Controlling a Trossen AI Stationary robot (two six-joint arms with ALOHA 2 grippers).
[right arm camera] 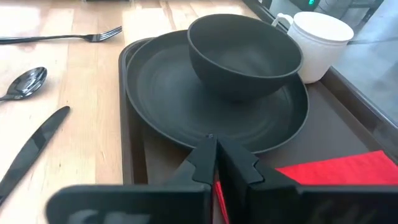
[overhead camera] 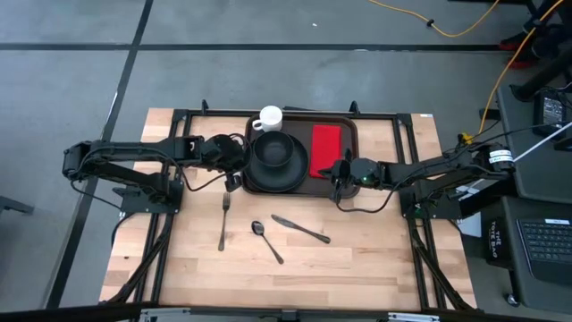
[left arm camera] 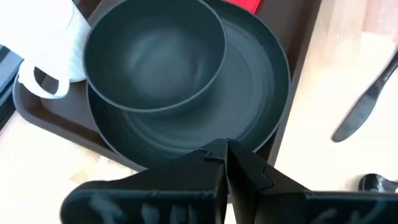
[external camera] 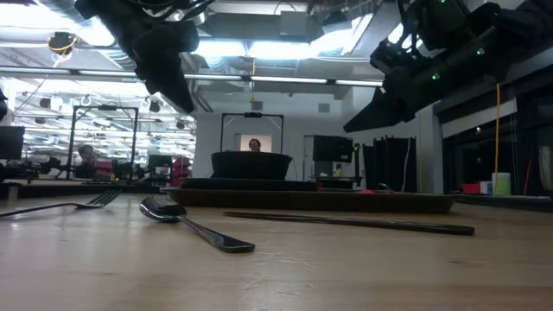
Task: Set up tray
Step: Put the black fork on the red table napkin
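The dark brown tray (overhead camera: 299, 134) lies at the table's far middle. It carries a round black plate (overhead camera: 279, 170) with a black bowl (overhead camera: 273, 148) on it, a white mug (overhead camera: 268, 117) in its far left corner, and a flat red napkin (overhead camera: 326, 150) on its right side. My left gripper (overhead camera: 234, 170) is shut and hovers over the plate's left edge (left arm camera: 186, 146). My right gripper (overhead camera: 337, 176) is shut too, above the tray by the napkin's near end (right arm camera: 336, 168). In the low view both the left gripper (external camera: 173, 82) and the right gripper (external camera: 380, 112) hang well above the table.
A fork (overhead camera: 222, 222), a spoon (overhead camera: 266, 240) and a knife (overhead camera: 301, 229) lie on the bare wood in front of the tray. Black frame rails run along the table's left and right sides. Cables and a desk stand off the right edge.
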